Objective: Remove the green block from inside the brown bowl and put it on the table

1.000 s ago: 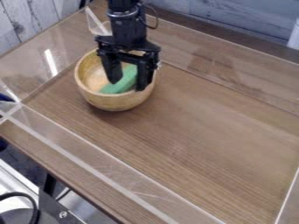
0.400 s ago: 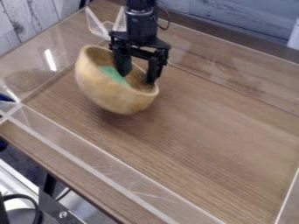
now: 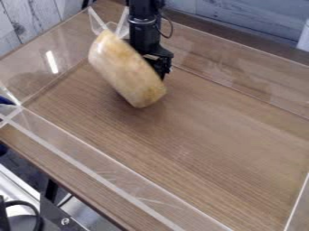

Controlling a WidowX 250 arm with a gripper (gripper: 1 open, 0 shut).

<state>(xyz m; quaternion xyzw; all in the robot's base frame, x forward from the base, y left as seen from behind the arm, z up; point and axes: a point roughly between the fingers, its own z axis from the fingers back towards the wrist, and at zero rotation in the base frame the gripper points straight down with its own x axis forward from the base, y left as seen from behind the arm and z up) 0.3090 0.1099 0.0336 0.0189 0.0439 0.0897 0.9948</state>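
Tilting steeply, brown bowl (image 3: 126, 73) partly hides gripper (image 3: 150, 56), spread wide; green block unseen.

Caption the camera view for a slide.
The bowl stands tipped steeply on its side on the table, its base toward the camera, the end effector behind it.

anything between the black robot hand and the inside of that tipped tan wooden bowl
nothing separate shows between the hand and the tan wooden bowl, but the bowl's outside faces us and hides its inside, so i can't tell if its wall blocks the hand
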